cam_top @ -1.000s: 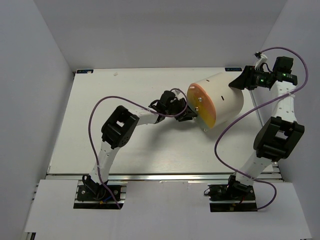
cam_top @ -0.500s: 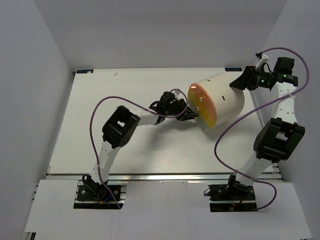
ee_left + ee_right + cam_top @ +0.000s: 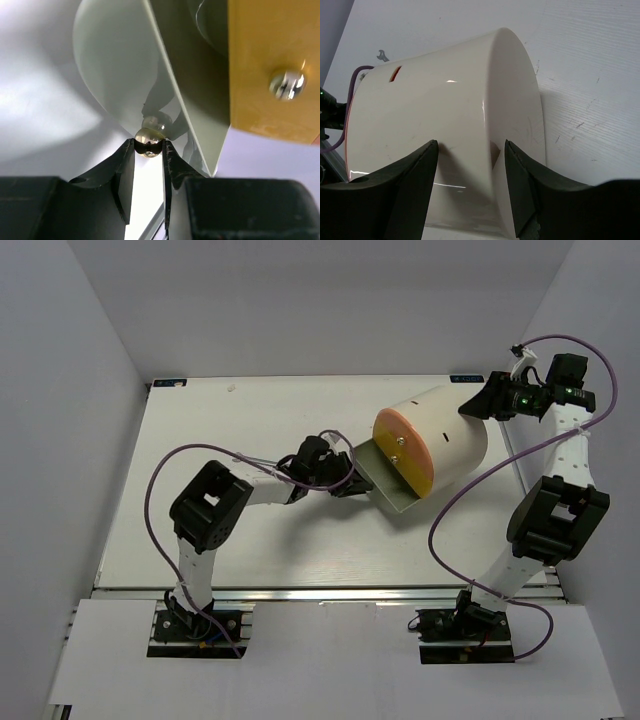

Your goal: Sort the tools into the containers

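**Fig.** Top, L-wrist and R-wrist views.

**Container.** Cream-white drum (image 3: 455, 430) lies on its side on the bench (image 3: 200, 440), right of centre in the far half. Its orange-yellow round face (image 3: 405, 452) is turned toward the left arm. A grey-green drawer is pulled out from the lower part of the face and slants toward the near-left. Contents: cannot be fully told. The inside of the open drawer shows in the top view, but the other compartment interiors are hidden in all 3 views.

**L arm.** The left hand (image 3: 148, 150) is closed to a narrow gap on a small shiny ball knob (image 3: 147, 136) fixed to the drawer, w/ both fingers touching it. Just right of it, the L-wrist view shows the orange face w/ one bright round knob (image 3: 286, 85).

**R arm.** The right hand (image 3: 470, 145) is at the drum's far-right end. Its dark fingers (image 3: 412, 185) are spread wide, one on either side of the curved wall, w/ nothing clamped between them. Whether they touch the wall cannot be told. A short slot (image 3: 395, 73) in the wall shows orange inside.

**Tools.** One small wrench (image 3: 382, 55) lies flat on the bench beyond the drum and well apart from it, toward the far-left of the top view.
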`<state>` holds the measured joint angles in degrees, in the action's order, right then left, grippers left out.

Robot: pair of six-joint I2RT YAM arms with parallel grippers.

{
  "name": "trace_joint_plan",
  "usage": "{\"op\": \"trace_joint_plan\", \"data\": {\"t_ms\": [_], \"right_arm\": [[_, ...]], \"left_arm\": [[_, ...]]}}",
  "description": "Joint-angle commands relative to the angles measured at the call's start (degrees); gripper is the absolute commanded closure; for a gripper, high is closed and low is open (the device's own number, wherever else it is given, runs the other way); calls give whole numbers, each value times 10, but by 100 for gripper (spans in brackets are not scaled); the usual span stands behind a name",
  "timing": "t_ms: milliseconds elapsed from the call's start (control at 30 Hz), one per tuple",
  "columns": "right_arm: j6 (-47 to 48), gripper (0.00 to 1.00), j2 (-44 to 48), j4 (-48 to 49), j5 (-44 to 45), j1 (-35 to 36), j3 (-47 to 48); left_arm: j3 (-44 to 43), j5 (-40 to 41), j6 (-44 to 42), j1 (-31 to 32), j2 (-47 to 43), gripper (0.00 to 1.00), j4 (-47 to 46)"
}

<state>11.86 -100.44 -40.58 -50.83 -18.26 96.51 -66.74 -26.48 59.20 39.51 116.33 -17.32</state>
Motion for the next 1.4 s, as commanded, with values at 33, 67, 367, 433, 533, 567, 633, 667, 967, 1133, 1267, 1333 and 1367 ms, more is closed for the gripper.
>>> {"op": "trace_joint_plan", "data": {"t_ms": [33, 67, 367, 433, 533, 567, 633, 667, 967, 1133, 1267, 1333, 1367], "right_arm": [[19, 40, -22, -36, 85, 0, 0], [21, 40, -22, -36, 86, 0, -1], [65, 10, -10, -53, 74, 0, 31], [70, 11, -10, -57, 86, -1, 60], [76, 11, -9, -57, 110, -5, 101], [77, 11, -9, -56, 118, -5, 111], [81, 11, -7, -52, 139, -6, 142], [84, 11, -6, -47, 146, -6, 152], [260, 11, 67, -4, 8, 62, 162], [396, 20, 147, 4, 97, 330, 38], [308, 100, 98, 71, 197, 511, 12], [207, 100, 22, 81, 215, 558, 59], [170, 78, -6, 89, 220, 568, 81]], "left_arm": [[56, 10, -47, 0, -59, 95, 50], [69, 10, -49, 0, -65, 92, 51], [36, 41, -79, -2, -97, 43, 108], [23, 56, -83, -8, -113, 42, 141], [28, 86, -88, -22, -141, 39, 170], [34, 98, -91, -28, -164, 39, 189], [50, 110, -101, -43, -189, 38, 210], [57, 115, -105, -49, -216, 38, 217], [160, 202, -133, -118, -423, 65, 308], [203, 283, -125, -131, -575, 83, 372], [212, 357, -92, -135, -654, 46, 493], [221, 376, -60, -135, -687, 33, 532], [224, 398, -45, -135, -721, 29, 569]]}}
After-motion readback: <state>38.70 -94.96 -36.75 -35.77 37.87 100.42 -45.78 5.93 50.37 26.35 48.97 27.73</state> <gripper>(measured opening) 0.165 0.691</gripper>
